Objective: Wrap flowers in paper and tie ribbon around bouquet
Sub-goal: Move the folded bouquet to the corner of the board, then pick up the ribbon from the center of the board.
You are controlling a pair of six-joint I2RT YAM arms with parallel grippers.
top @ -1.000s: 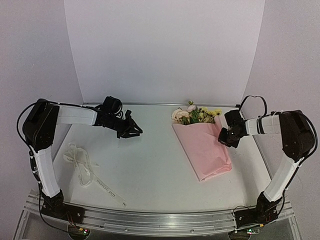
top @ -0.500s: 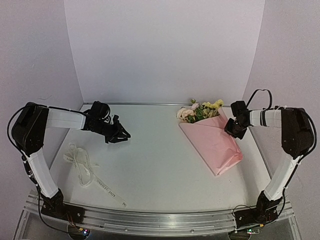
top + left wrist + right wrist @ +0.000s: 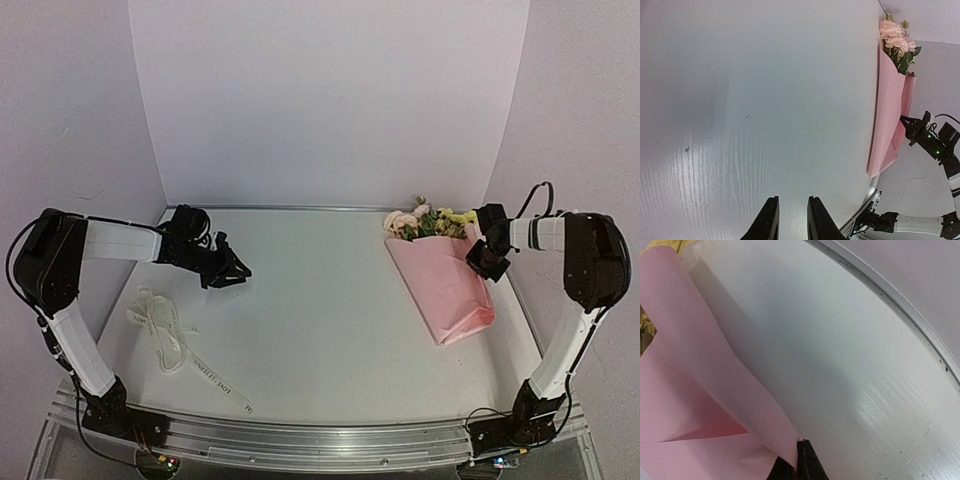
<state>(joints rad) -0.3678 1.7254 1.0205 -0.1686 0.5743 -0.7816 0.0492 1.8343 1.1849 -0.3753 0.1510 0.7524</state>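
The bouquet is a pink paper cone lying at the table's right side, with the flowers, pale pink and yellow, sticking out at its far end. My right gripper is shut on the paper's right edge; in the right wrist view the fingertips pinch that paper fold. My left gripper hovers over bare table at the left, narrowly open and empty, its fingers apart. The left wrist view shows the bouquet far off. The ribbon lies loosely looped at the front left.
The table's raised metal rim runs close behind the right gripper, and the right wall stands just beyond it. A metal rail with both arm bases lines the near edge. White walls enclose the back and sides.
My right gripper has dragged the bouquet to the right, toward the right wall. My left gripper has drawn back to the left, still empty.
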